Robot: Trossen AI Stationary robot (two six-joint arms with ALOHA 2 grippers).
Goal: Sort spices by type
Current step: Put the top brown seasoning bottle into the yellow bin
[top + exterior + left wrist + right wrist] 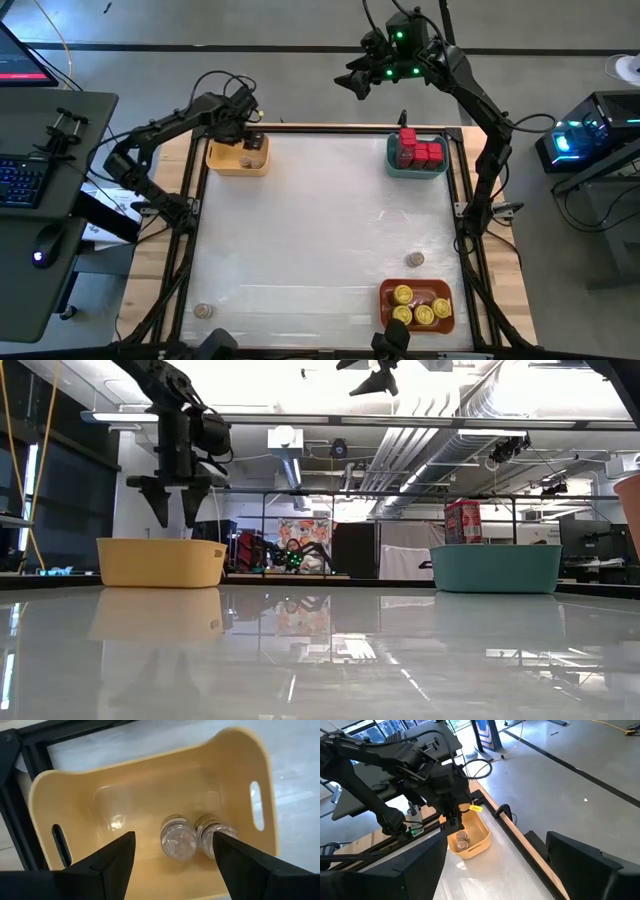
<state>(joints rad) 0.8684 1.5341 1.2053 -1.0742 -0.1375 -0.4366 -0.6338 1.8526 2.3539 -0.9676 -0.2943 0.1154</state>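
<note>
The left gripper [172,852] hangs over the yellow bin [238,158] at the table's far left corner, its two dark wedge-shaped fingers [107,862] partly open with nothing between them. Straight below, two tan jars [178,837] stand side by side on the bin's smooth, glossy plastic floor, touching; their tops look pale and shiny, and the second one is partly hidden behind a fingertip. The bin is a rounded rectangle with a slot handle cut into each short wall. From table height the jars are hidden behind the bin wall [160,561], and the gripper [172,502] shows just above its rim. The right gripper [357,80] waits high beyond the table's far edge, its fingers wide and also empty; only its tips [373,380] enter the low view at the top. Below the right arm, the teal bin [417,160] at the far right holds boxy red tins [418,150] packed close; one tin [462,520] rises above its rim. The orange bin [416,305] at the near right holds round yellow-lidded jars [418,308], how many is hard to count. Two more tan jars stand loose: one [415,260] near the orange bin, another [203,311] at the near left corner. The table [310,230] is white and glossy, mirroring the bins, framed in dark bars. Behind it are ceiling ducts and lamps, and to its left a desk with a keyboard [22,182].
</note>
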